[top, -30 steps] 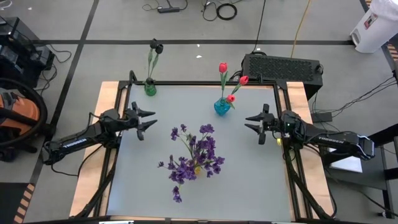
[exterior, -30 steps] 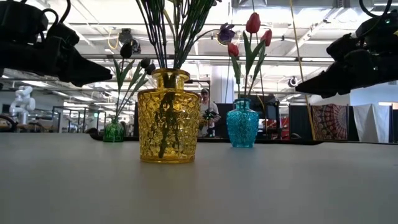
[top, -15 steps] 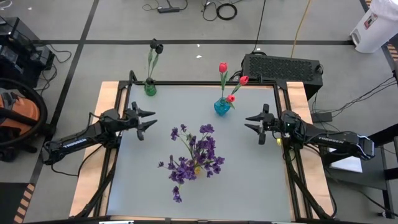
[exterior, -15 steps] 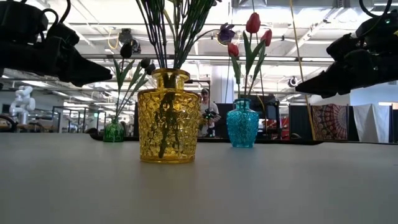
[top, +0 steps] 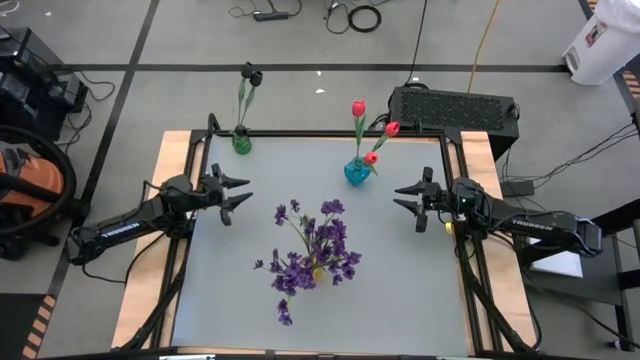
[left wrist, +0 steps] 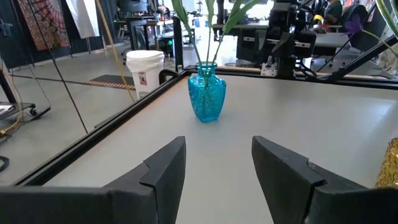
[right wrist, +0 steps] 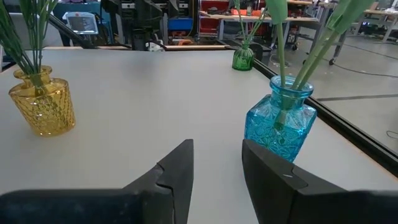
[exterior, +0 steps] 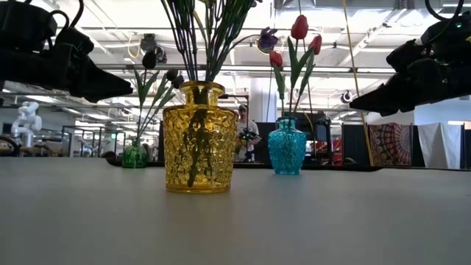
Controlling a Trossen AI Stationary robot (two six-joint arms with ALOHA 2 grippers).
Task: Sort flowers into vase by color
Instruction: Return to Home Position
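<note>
Toward the middle of the table (top: 400, 290), the purple sprays (top: 315, 250) are being held in the yellow vase (exterior: 199, 138). By the far edge the red tulips (top: 372, 128) are being carried in the blue vase (top: 356, 173), and at the far left corner the black-headed blooms (top: 250, 74) in the green vase (top: 241, 143). No loose flower is being shown on the surface, so the sorting is being judged complete. The left gripper (top: 245, 192) and right gripper (top: 398, 197) are being held wide apart and empty over the left and right edges.

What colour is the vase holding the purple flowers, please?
The vase is amber yellow, clearest in the low view.
</note>
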